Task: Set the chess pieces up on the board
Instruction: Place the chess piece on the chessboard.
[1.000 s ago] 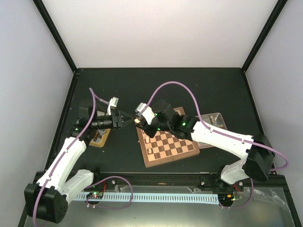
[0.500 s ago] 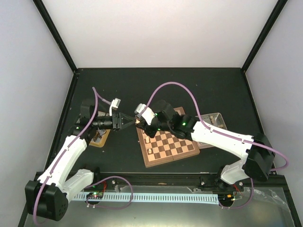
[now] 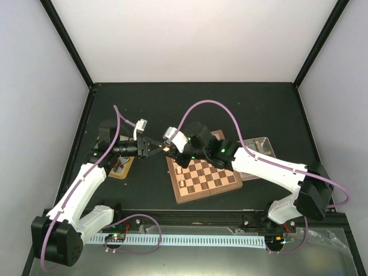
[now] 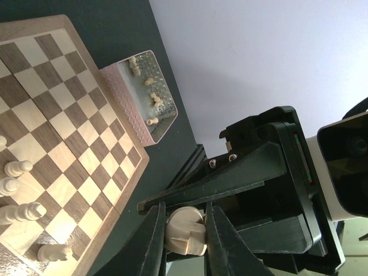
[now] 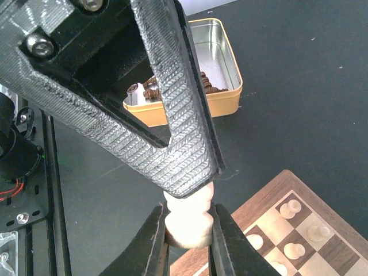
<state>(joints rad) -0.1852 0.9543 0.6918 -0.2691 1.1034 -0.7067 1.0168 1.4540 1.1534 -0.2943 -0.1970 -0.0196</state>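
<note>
Counting first: one board (image 3: 215, 177), one gold tin (image 5: 227, 99), one silver tray (image 4: 133, 109), two grippers, and one pale piece (image 4: 185, 233) held in the air. Five more pale pieces (image 4: 17, 168) show on the board in the left wrist view, bunched along one edge. The frame cuts that row, so the full count is unsure. In the tin the dark pieces (image 5: 150, 87) lie heaped, too tangled to count. The tray holds loose pale ones (image 4: 154, 99), small, roughly half a dozen.

Edges: the tin sits on the table (image 3: 190, 103) left of the board and apart from it. The tray lies just beside the board's right edge. Most room for moving lies beyond the board's far edge.

The held piece hangs near the board's far left corner, on the tin's side. The left gripper (image 4: 183, 208) is nearly closed, with a finger pressed on each side of it. The right gripper (image 5: 187, 210) comes from the opposite side, likewise narrowed onto the same piece. Its long axis looks to lie in line with both sets of fingers; which end is the head I cannot tell.
</note>
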